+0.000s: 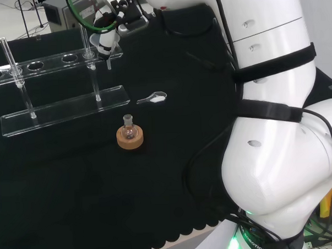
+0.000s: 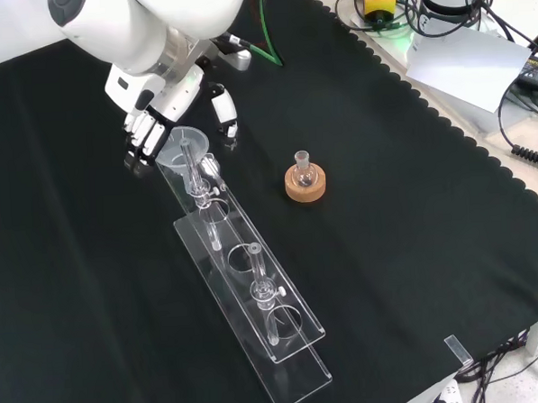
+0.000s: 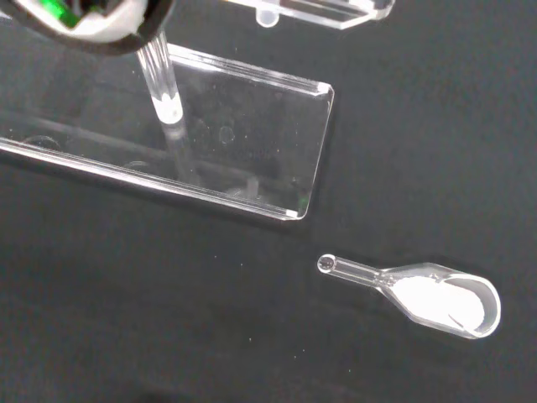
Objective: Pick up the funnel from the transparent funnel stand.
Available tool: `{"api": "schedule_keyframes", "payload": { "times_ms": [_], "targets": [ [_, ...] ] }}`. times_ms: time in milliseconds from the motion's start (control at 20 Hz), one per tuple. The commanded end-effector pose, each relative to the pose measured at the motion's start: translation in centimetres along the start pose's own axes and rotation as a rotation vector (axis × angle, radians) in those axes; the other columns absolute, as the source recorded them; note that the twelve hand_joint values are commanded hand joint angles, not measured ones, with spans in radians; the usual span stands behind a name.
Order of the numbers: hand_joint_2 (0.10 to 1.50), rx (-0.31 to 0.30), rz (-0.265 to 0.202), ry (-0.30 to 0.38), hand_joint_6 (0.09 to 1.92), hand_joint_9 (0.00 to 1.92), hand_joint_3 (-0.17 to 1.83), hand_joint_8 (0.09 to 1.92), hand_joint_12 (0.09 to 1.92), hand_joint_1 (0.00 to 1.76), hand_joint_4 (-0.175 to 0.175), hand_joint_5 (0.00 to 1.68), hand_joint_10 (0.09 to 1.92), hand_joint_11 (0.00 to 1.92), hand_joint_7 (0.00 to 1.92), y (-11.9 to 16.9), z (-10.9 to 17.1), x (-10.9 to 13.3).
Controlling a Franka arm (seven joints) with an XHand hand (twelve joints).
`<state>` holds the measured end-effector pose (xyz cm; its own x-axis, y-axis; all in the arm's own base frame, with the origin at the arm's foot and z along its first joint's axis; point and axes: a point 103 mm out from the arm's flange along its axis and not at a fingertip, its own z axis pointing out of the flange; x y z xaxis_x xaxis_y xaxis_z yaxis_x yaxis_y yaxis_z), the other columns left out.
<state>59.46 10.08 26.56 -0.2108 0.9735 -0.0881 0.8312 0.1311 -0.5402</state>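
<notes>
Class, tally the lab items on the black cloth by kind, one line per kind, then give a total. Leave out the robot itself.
Clear funnel stand: 1
Funnel, in the stand's end hole by the hand: 1
Small flask: 1
Cork ring under the flask: 1
Clear scoop holding white powder: 1
Total: 5

In the head view the arm's white links [image 1: 275, 97] cover the cloth from about 1 to 5 o'clock, and the funnel stand [image 1: 60, 110] is cut off at the 9 o'clock edge. There the hand [image 1: 106, 33] hides only part of the funnel; the stem shows below the fingers. In the front view a white link [image 2: 142, 23] covers the wrist at 11 o'clock; the funnel [image 2: 177, 141] is partly hidden behind the stand's post. In the wrist view a blurred part of the hand [image 3: 84, 21] runs off the 11 o'clock corner.
</notes>
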Motion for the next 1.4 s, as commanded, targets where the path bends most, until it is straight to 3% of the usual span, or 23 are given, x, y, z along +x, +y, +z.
{"api": "schedule_keyframes", "payload": {
  "times_ms": [50, 150, 300, 400, 600, 750, 1050, 1400],
  "targets": [
    [0.55, -0.010, 0.010, -0.051, 0.09, 0.34, 0.59, 0.47, 1.40, 0.77, -0.094, 0.09, 0.75, 0.27, 0.00, 0.2, -0.2, 0.6],
    [0.56, -0.049, 0.019, -0.082, 0.09, 0.44, 0.60, 0.59, 1.38, 0.77, -0.095, 0.19, 0.71, 0.30, 0.07, 0.0, -0.3, 0.5],
    [0.59, -0.066, 0.030, -0.159, 0.11, 0.67, 0.61, 0.69, 1.32, 0.77, -0.073, 0.46, 0.64, 0.42, 0.39, -0.1, -0.5, 0.9],
    [0.61, -0.075, 0.038, -0.198, 0.18, 0.79, 0.60, 0.70, 1.29, 0.79, -0.062, 0.54, 0.59, 0.48, 0.51, -0.2, -0.4, 1.2],
    [0.65, -0.134, 0.057, -0.285, 0.56, 0.95, 0.62, 0.69, 1.25, 0.85, -0.040, 0.63, 0.54, 0.56, 0.65, -1.1, -1.7, 1.4],
    [0.67, -0.165, 0.067, -0.280, 0.69, 0.99, 0.64, 0.70, 1.23, 0.87, -0.040, 0.64, 0.54, 0.60, 0.68, -2.9, -4.2, 1.0],
    [0.67, -0.177, 0.079, -0.251, 0.72, 1.00, 0.65, 0.70, 1.22, 0.88, -0.043, 0.62, 0.54, 0.62, 0.67, -8.0, -9.6, -0.4],
    [0.67, -0.117, 0.127, -0.229, 0.75, 0.99, 0.66, 0.70, 1.24, 0.88, -0.042, 0.59, 0.55, 0.57, 0.64, -13.1, -9.9, -1.4]
  ]
}}
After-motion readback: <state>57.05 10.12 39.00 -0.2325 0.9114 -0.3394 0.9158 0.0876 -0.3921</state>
